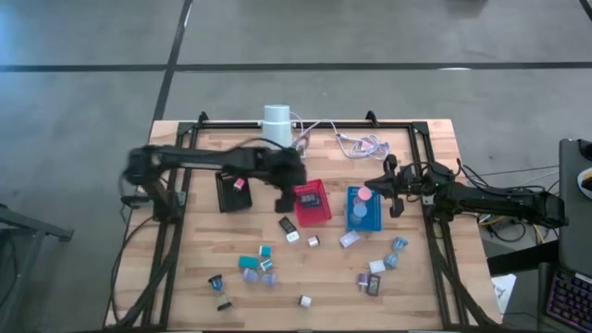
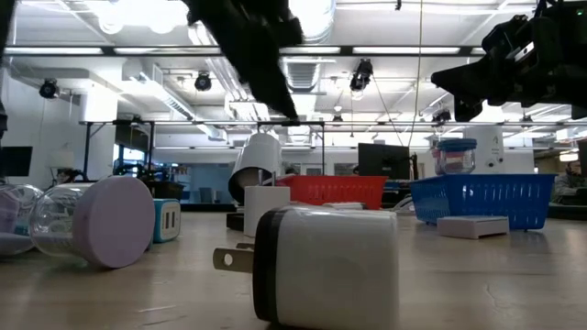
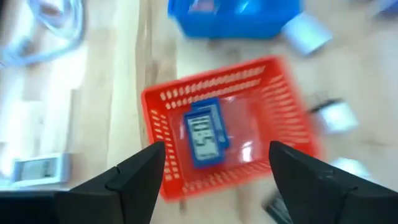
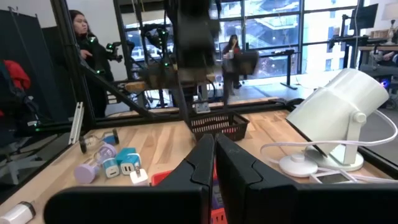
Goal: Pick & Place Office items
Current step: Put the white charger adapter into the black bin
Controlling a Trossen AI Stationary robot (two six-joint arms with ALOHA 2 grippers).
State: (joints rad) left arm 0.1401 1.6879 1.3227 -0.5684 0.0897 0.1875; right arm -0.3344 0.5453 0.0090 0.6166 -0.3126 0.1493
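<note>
My left gripper (image 3: 216,149) hangs open above the red tray (image 1: 312,203), touching nothing. A blue-framed piece with a grey display (image 3: 204,134) lies flat on the tray's floor, below and between the fingers. In the high view my left gripper (image 1: 294,181) stands at the tray's far left corner. Other office items lie loose on the table's near half, among them teal blocks (image 1: 250,264) and a white plug (image 2: 321,266). My right gripper (image 4: 214,152) is shut and empty, held level beside the blue tray (image 1: 363,211).
A black tray (image 1: 233,191) with a pink piece stands left of the red tray. Pink and lilac discs lie in the blue tray. A white cylinder (image 1: 277,121) and its cables (image 1: 361,143) stand at the far edge. People stand in the room beyond.
</note>
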